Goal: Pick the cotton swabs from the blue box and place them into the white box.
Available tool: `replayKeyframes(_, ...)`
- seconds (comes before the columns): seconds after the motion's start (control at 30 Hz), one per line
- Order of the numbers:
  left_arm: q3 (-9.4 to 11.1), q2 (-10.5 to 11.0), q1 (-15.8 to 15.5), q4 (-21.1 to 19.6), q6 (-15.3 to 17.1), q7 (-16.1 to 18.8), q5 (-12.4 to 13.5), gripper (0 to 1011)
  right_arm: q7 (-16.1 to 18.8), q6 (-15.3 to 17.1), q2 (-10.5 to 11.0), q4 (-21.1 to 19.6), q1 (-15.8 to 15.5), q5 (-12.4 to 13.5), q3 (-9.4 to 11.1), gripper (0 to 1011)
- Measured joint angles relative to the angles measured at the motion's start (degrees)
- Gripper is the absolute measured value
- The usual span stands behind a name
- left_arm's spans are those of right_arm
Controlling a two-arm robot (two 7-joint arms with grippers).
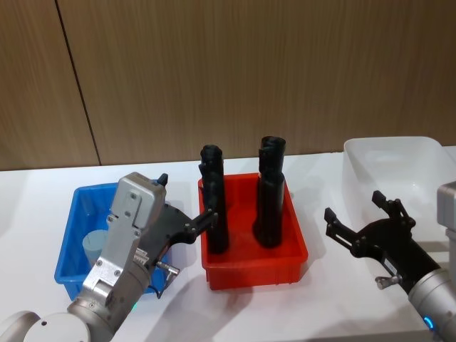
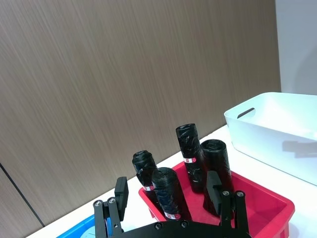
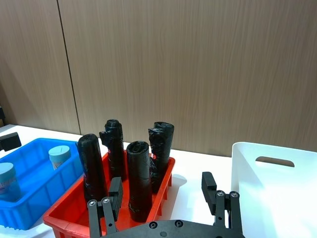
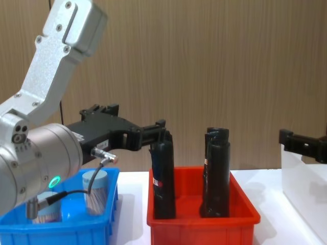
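Two cotton swabs (image 3: 59,155), small clear plastic cylinders with pale blue-grey lids, stood upright in the bright blue open-top plastic bin (image 1: 69,235) at the left. Their long axes were vertical and their lids up, one toward the far wall and one nearer. The left gripper (image 1: 187,198) hung above the bin's right rim, fingers spread apart with nothing between them. One fingertip lay right by the left-hand tall black roll of plastic bags in the red plastic bin (image 1: 256,274) at the centre; whether it touched could not be told. The right gripper (image 1: 353,206), fingers also apart and empty, sat just left of the translucent white plastic bin (image 1: 392,142) at the far right.

The likeliest trouble was that fingertip: a careless swing leftward toward the swabs could catch the roll and tip it. A descent from this spot might land a finger on the blue rim rather than inside. Carrying a cylinder rightward meant clearing the taller rolls, so a low path risked a knock or a drop.
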Motion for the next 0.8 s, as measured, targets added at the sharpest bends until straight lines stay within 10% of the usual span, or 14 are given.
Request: replayKeyframes(0.8,0.0,0.0,0.0,0.0,0.0,0.0,0.0,1003,0.0,0.0,0.0,0.0,0.0,0.0,0.0,1002)
